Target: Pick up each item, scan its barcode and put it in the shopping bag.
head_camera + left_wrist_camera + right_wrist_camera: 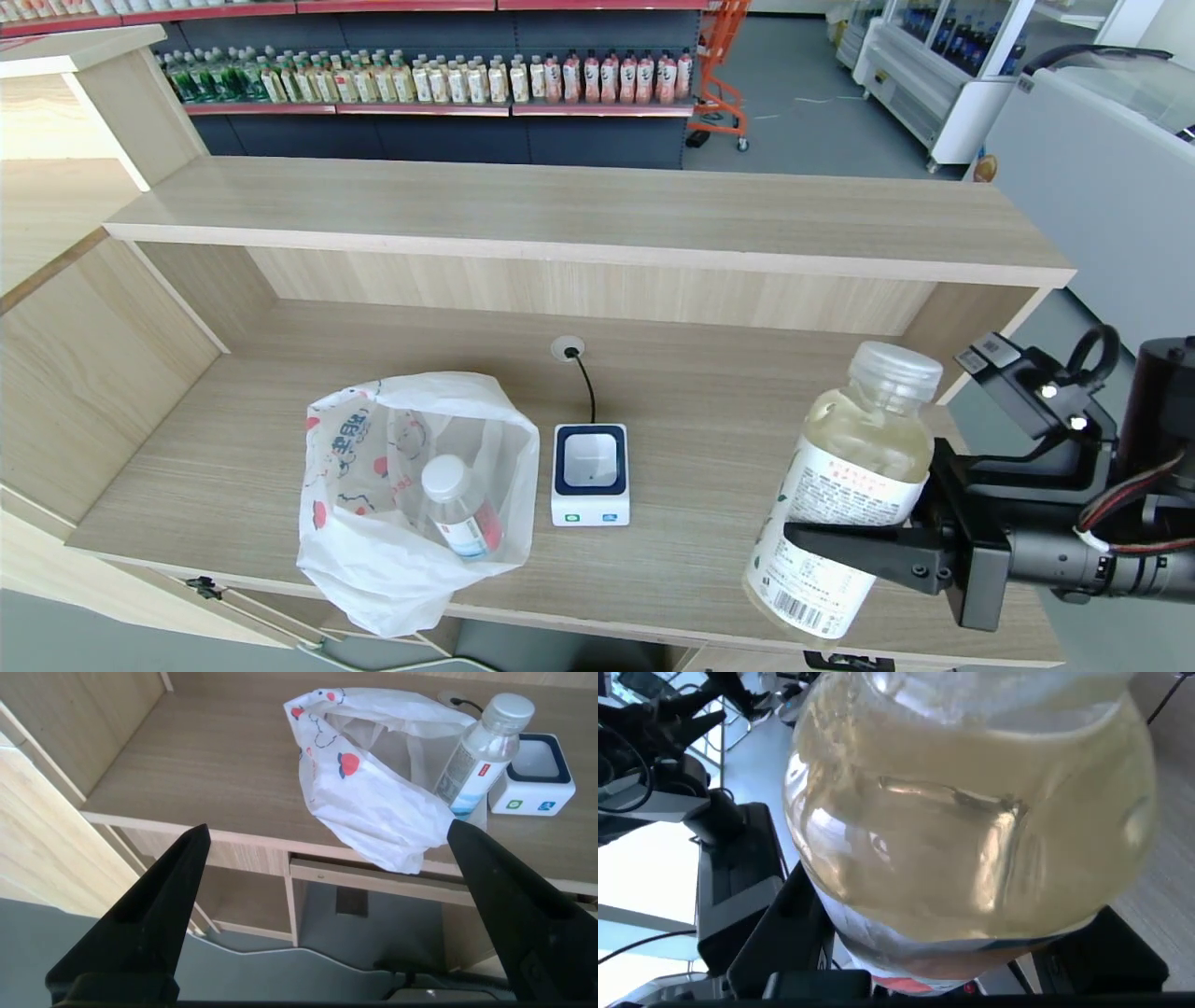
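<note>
— So, where's the big bottle (864, 439)?
— Clamped in the right pincer (859, 523), tilted, above the right front of the surface (700, 420)
— Left pincer (327, 835)?
— Spread wide, holding nothing, high before the front edge
— Bag (345, 523)?
— On the surface, small bottle (457, 513) inside, scanner (590, 471) just beside it

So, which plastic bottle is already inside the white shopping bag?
The small clear white-capped bottle; the larger pale-yellow bottle is held in the right gripper.
</note>
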You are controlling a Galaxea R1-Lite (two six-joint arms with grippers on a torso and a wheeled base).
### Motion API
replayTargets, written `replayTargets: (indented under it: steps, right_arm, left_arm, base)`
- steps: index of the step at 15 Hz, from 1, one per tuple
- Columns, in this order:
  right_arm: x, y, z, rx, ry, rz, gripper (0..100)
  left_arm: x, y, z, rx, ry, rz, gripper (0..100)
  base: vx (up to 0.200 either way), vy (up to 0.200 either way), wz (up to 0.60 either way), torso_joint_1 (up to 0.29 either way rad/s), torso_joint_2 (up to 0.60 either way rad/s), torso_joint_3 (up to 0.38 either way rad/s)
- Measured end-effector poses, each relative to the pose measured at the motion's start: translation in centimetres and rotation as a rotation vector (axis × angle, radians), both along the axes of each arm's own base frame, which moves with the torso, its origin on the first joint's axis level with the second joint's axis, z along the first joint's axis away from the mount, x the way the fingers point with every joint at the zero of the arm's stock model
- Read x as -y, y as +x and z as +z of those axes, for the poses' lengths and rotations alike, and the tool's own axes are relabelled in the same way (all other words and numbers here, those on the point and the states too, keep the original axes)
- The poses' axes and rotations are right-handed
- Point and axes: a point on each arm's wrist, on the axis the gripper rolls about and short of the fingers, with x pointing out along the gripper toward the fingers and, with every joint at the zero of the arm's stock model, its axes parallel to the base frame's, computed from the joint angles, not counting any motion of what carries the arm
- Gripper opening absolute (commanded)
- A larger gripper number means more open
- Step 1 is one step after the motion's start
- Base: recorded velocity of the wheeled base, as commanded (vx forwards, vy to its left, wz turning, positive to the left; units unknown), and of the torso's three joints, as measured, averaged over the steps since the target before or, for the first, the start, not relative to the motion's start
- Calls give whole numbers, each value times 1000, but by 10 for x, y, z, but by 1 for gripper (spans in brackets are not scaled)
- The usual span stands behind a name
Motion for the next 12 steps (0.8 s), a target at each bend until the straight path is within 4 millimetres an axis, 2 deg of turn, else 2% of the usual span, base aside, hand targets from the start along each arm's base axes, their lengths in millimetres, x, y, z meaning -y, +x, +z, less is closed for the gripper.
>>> replayTargets:
  steps: [4,12]
  right_arm:
    - [-6,2,-8,-6,-28,21,0]
    - [-29,-8,-11,-33,-69,107,0]
  left_arm:
    - [0,0,0,0,0,0,100]
    - [0,0,0,0,0,0,100]
  base:
    - [0,0,0,0,0,0]
    - [0,0,0,0,0,0]
